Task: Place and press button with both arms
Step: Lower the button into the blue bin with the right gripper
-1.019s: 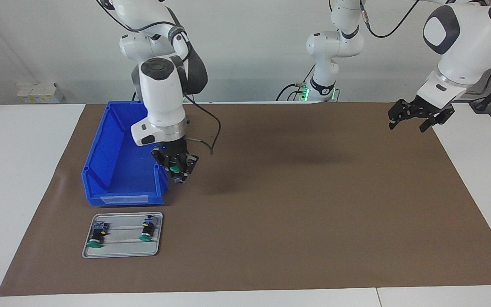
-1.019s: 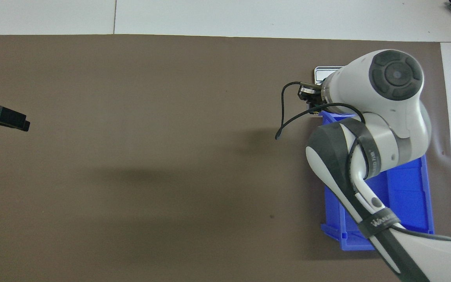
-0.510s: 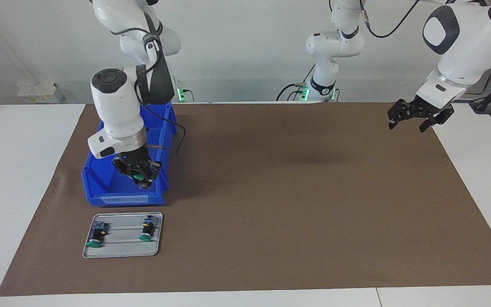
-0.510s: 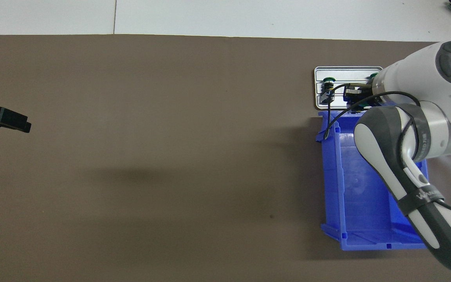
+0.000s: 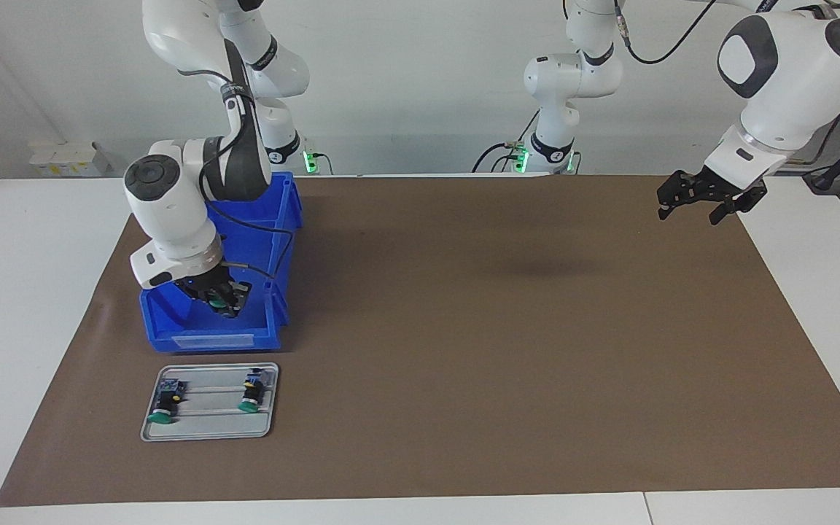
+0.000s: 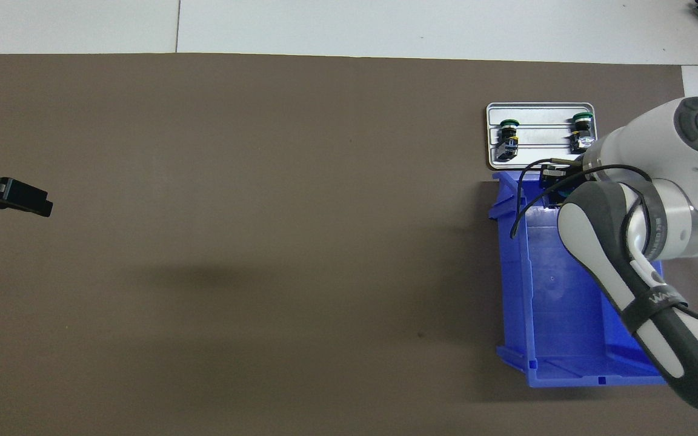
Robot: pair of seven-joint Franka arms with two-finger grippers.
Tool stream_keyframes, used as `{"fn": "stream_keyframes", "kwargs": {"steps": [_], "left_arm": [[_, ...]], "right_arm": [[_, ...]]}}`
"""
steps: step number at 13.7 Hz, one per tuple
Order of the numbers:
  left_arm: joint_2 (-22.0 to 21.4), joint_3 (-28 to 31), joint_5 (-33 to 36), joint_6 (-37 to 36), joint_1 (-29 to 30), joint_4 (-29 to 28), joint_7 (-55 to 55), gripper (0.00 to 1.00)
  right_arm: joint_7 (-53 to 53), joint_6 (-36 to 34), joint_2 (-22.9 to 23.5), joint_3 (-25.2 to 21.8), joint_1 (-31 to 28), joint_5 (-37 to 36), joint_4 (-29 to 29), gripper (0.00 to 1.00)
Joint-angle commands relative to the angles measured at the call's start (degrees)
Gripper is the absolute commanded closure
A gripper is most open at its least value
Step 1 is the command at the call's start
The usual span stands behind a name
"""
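The right gripper (image 5: 222,300) is squeezed tight on a green button (image 5: 225,297), low inside the blue bin (image 5: 172,321) by its open end. The left gripper (image 5: 704,197) waits with fingers spread and empty over the brown mat's (image 5: 500,364) edge.

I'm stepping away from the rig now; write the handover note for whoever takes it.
Right gripper: shut on a green-capped button, hanging inside the blue bin, near its end closest to the tray.
Left gripper: open, holding nothing, waiting over the mat's edge at the left arm's end of the table.
Grey tray: beside the bin, farther from the robots, holding two more buttons lying apart.
Done: one button picked up.
Left: set it down, then press it, the left arm joining in.
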Motion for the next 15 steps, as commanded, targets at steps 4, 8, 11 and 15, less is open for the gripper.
{"fn": "stream_keyframes", "kwargs": {"steps": [4, 8, 11, 15], "left_arm": [[-2.27, -0.03, 1.16, 0.47, -0.08, -2.49, 0.56, 0.0], [-2.27, -0.03, 1.07, 0.82, -0.08, -2.49, 0.56, 0.0], [-2.27, -0.03, 1.07, 1.09, 0.18, -2.4, 0.47, 0.0], [-2.27, 0.06, 1.07, 1.09, 0.36, -2.4, 0.39, 0.0]], "right_arm": [[-5.87, 11.28, -3.19, 0.74, -3.4, 1.2, -12.0, 1.0], [-5.97, 14.18, -3.19, 0.74, -3.84, 1.2, -15.34, 1.0], [-7.72, 14.19, -3.19, 0.74, -3.84, 1.2, -15.17, 0.31], [-7.63, 13.14, -3.54, 0.74, -3.93, 1.2, -14.03, 0.05]]}}
